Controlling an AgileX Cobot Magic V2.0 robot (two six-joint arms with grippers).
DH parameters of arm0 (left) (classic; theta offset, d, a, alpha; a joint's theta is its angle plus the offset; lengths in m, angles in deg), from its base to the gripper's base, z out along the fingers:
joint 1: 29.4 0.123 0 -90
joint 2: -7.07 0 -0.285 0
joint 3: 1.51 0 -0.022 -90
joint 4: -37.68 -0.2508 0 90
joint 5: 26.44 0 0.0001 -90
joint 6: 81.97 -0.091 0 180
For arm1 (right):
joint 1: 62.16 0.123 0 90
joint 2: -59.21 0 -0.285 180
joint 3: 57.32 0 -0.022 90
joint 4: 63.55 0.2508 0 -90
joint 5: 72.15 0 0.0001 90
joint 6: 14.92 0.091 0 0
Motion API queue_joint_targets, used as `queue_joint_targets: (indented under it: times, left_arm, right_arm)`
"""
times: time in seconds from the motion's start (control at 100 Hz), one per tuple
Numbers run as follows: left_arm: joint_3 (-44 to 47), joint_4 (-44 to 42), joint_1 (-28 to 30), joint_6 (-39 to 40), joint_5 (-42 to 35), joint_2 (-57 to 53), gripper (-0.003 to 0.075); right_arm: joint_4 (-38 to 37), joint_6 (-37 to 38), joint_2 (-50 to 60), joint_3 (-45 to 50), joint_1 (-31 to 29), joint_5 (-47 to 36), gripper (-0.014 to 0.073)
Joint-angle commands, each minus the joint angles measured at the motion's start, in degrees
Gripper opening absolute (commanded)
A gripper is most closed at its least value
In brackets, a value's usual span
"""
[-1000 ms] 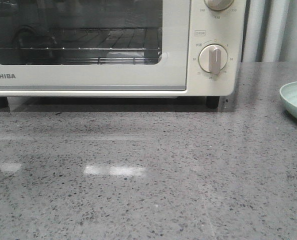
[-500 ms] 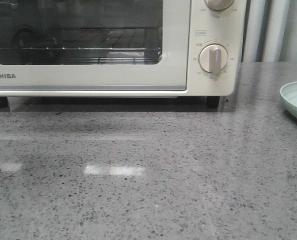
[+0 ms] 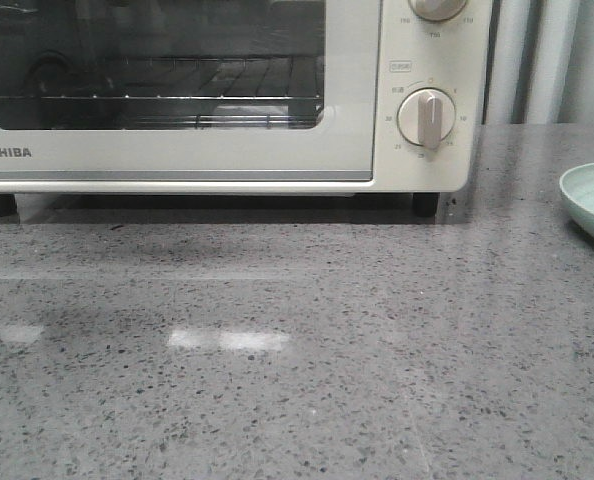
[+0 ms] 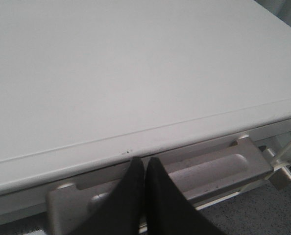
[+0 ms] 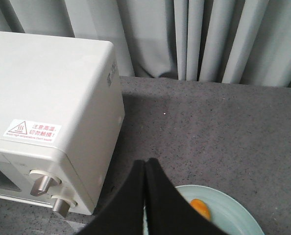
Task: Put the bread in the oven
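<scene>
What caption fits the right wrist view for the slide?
Right end effector, fingers together, hovers above a pale green plate holding the bread, beside the cream oven.

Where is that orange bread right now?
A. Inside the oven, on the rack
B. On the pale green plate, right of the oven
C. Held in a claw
B: the right wrist view shows the bread on the plate, beside the closed oven.

The cream-white oven (image 3: 227, 100) is filling the upper left of my front view, its glass door sitting shut over the wire rack. The bread (image 5: 200, 207) is showing as an orange sliver at the bottom of my right wrist view.
</scene>
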Motion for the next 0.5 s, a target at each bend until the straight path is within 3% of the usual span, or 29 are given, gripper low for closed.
queue_joint_targets:
  times: [0.0, 0.22, 0.49]
  left_arm:
    - [-0.5, 1.7, -0.5, 0.0, 1.7, -0.4, -0.0021]
    - [13.5, 8.7, -3.8, -0.6, -8.6, -8.0, -0.0021]
    - [31.1, 18.8, -9.9, -0.6, -9.1, -23.2, -0.0022]
  right_arm:
    - [-0.6, -0.5, 0.2, -1.9, 0.1, -3.3, -0.007]
    - [-2.1, -0.5, 0.2, -1.9, 0.1, -1.9, -0.007]
    - [-2.4, -0.5, 0.2, -1.9, 0.1, -1.7, -0.007]
